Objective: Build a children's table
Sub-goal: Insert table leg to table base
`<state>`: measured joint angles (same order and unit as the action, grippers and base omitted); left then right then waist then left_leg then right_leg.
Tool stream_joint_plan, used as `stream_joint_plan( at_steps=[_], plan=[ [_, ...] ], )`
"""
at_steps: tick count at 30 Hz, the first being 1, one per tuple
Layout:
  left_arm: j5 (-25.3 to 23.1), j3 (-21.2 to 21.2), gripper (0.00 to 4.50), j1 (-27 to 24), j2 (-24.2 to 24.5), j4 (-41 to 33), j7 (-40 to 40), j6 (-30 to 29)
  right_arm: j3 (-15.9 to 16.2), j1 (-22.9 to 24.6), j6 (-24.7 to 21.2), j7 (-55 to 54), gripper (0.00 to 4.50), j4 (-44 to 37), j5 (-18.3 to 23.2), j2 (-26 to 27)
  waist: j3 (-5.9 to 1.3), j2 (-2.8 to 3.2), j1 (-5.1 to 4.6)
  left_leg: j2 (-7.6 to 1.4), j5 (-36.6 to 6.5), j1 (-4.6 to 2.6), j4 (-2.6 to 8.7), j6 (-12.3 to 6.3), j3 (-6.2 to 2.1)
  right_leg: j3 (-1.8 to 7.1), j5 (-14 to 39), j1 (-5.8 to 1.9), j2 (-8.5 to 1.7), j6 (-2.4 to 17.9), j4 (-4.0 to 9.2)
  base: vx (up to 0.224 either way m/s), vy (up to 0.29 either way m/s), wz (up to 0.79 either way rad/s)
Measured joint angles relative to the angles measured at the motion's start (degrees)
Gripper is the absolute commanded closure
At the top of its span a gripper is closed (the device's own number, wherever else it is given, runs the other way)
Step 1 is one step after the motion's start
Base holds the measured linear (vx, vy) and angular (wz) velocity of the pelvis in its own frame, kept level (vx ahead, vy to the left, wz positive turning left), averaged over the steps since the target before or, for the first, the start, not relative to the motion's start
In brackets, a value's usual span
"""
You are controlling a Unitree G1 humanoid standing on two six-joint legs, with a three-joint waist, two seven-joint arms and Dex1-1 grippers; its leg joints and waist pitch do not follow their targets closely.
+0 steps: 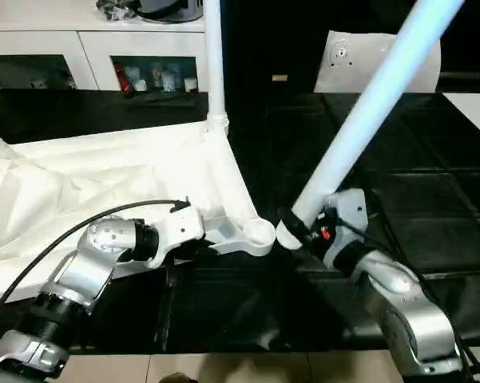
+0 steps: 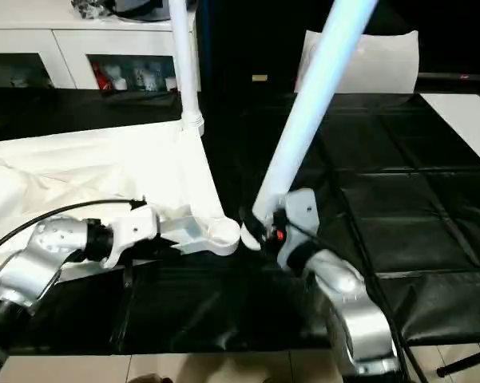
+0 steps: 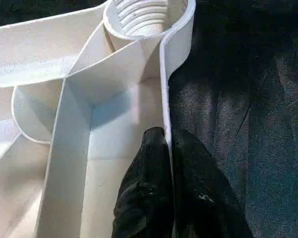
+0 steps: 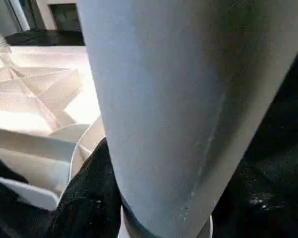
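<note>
The children's table top (image 1: 104,191) lies upside down on the black work table, ribs facing up. One white leg (image 1: 214,64) stands upright in its far corner socket. My left gripper (image 1: 213,239) is shut on the thin rim wall (image 3: 164,99) just short of the near right corner socket (image 1: 259,233), whose inner thread (image 3: 144,17) is bare. My right gripper (image 1: 298,226) is shut on the lower end of a second leg (image 1: 367,104). That leg tilts up and to the right, and its foot hangs right beside the empty socket. A black finger (image 4: 84,203) wraps around the leg.
A white cabinet (image 1: 88,56) with glass doors stands behind the work table. A white sheet (image 1: 343,56) leans at the back right. Black cover (image 1: 415,183) stretches to my right, and the work table's front edge (image 1: 224,351) runs just under my forearms.
</note>
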<state>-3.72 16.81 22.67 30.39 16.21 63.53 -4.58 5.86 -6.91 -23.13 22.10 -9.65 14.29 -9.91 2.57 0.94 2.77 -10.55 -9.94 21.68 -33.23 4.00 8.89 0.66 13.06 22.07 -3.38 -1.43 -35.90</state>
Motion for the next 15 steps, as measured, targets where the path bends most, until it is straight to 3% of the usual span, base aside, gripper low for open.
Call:
stream_joint_plan(
  at_steps=[4,8,15],
  plan=[
    [0.0,0.1,4.50,0.0,-0.6,0.4,-0.3,1.0,0.6,-1.7,0.1,1.4,2.61,0.0,2.0,1.6,0.00,-0.01,0.72,-0.04,0.0,0.01,0.04,0.04,0.02,-0.04,0.0,0.00,0.00,0.0,0.02,0.000,0.000,0.00],
    [0.1,0.3,4.50,0.3,-1.0,0.9,-0.3,1.3,0.7,-2.6,3.1,1.5,2.61,1.9,1.1,2.0,0.01,-0.11,0.99,-0.03,0.0,0.05,0.03,0.04,0.06,-0.03,0.0,0.00,-0.03,0.0,0.06,0.000,0.000,0.00],
    [0.1,1.2,4.50,1.8,-1.0,2.7,0.2,1.8,1.5,-5.1,0.0,5.4,2.61,3.6,2.0,0.0,0.01,-0.11,1.41,-0.09,0.1,0.01,0.03,0.16,0.06,-0.06,0.0,0.00,0.00,0.0,-0.04,0.000,0.000,0.00]
  ],
)
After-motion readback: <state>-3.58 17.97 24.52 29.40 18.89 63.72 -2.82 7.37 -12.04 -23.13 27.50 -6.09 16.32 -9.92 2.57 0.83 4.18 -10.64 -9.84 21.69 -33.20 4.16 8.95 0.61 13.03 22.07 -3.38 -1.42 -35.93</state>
